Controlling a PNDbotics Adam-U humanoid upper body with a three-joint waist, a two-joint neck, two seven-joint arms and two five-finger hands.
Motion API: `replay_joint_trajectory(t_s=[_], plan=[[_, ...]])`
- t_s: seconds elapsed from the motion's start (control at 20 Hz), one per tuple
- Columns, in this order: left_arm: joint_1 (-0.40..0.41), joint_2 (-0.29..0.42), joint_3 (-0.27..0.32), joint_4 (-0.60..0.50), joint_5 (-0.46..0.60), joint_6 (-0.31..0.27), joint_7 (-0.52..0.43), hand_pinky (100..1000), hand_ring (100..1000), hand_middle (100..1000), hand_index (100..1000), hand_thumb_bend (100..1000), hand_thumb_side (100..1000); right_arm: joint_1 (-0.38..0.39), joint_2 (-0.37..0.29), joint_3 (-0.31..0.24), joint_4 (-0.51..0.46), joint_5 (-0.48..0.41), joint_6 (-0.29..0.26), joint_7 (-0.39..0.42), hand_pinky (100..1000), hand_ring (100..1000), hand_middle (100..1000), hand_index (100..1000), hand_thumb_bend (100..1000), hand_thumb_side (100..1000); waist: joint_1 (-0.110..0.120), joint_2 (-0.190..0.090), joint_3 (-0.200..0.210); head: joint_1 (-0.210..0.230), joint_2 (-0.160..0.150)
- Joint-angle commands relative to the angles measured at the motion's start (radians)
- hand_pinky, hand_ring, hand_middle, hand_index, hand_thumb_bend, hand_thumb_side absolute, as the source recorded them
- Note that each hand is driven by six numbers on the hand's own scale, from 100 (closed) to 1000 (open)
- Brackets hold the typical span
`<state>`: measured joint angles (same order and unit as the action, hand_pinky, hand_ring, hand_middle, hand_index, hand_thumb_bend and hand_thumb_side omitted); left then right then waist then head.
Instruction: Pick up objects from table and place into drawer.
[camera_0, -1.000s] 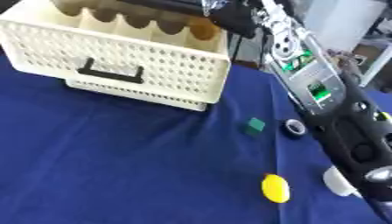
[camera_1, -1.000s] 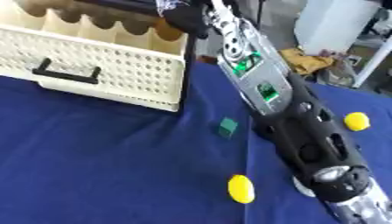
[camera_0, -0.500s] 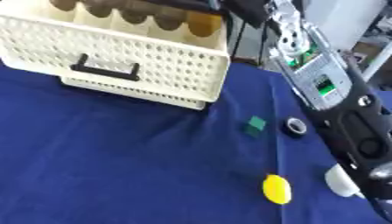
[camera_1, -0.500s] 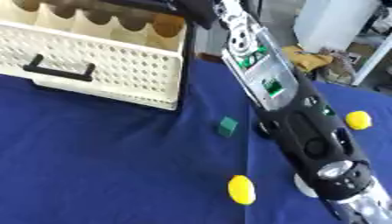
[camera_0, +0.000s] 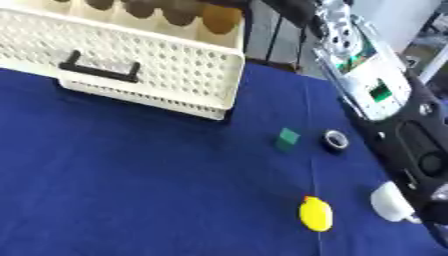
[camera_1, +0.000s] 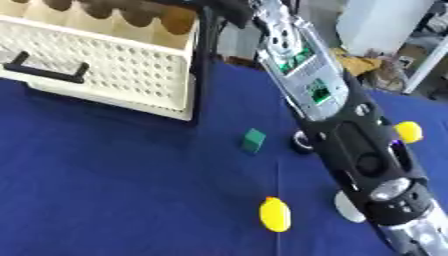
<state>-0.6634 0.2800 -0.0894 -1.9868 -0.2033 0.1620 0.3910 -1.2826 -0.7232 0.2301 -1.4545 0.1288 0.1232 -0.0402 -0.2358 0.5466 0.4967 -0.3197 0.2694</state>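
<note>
Lab: blue-clothed test table (camera_0: 131, 175), background clutter.

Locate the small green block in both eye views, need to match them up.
Left eye view: green block right of centre, on the blue cloth, just left of the black ring.
Right eye view: same block, nearer the centre, again left of the ring.
Shared landmark: the yellow oval object lies below the block in both views.

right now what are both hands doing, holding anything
Left hand: not in view.
Right hand: held above the table, fingers out of view; whether it holds anything cannot be told.
</note>
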Motion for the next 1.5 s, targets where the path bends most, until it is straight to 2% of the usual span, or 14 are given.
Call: replay_joint_trajectory(t_s=[0.05, 0.2, 0.3, 0.4, 0.9, 1.15, 1.3, 1.5], plan=[[-0.011, 0.0, 0.004, -0.013, -0.003, 0.004, 0.0, 448, 614, 752, 878, 100, 1000, -0.011, 0.02, 0.024, 0.017, -0.022, 0.002, 0.002, 588, 604, 341, 513, 100, 706, 0.01, -0.013, 0.009, -0.009, -0.019], [-0.004, 0.0, 0.005, -0.013, -0.006, 0.01, -0.001, 448, 614, 752, 876, 100, 1000, -0.012, 0.018, 0.022, 0.008, 0.005, 0.0, -0.04, 545, 561, 312, 472, 100, 630, 0.01, -0.012, 0.001, -0.003, -0.002], [-0.005, 0.001, 0.005, -0.013, -0.006, 0.011, -0.003, 448, 614, 752, 877, 100, 1000, -0.01, 0.015, 0.02, 0.003, 0.011, 0.004, -0.07, 545, 556, 306, 464, 100, 635, 0.01, -0.014, -0.006, 0.008, 0.005], [-0.005, 0.002, 0.005, -0.013, -0.005, 0.013, -0.003, 447, 614, 752, 876, 100, 1000, -0.009, 0.01, 0.019, -0.006, 0.004, 0.003, -0.083, 525, 531, 273, 422, 100, 602, 0.01, -0.018, -0.014, 0.02, 0.006], [-0.002, 0.003, 0.004, -0.013, 0.003, 0.019, -0.004, 449, 614, 752, 876, 100, 1000, -0.007, 0.008, 0.028, -0.036, -0.025, 0.016, -0.106, 503, 504, 237, 378, 100, 570, 0.01, -0.05, -0.022, 0.013, -0.023], [-0.007, -0.006, 0.002, -0.013, 0.009, 0.018, -0.007, 449, 614, 752, 876, 100, 1000, -0.016, 0.032, 0.038, -0.025, -0.021, 0.024, -0.114, 498, 500, 233, 373, 100, 543, 0.01, -0.06, -0.003, -0.146, -0.111], [-0.006, -0.009, 0.002, -0.013, 0.011, 0.019, -0.008, 448, 614, 752, 875, 100, 1000, -0.021, 0.045, 0.046, -0.014, -0.002, 0.024, -0.118, 494, 498, 230, 370, 100, 563, 0.01, -0.059, 0.002, -0.183, -0.134], [-0.009, -0.013, 0.0, -0.013, 0.014, 0.019, -0.012, 449, 615, 752, 875, 100, 1000, -0.036, 0.069, 0.052, 0.001, 0.01, 0.028, -0.123, 488, 493, 226, 365, 100, 564, 0.01, -0.06, 0.004, -0.195, -0.143]])
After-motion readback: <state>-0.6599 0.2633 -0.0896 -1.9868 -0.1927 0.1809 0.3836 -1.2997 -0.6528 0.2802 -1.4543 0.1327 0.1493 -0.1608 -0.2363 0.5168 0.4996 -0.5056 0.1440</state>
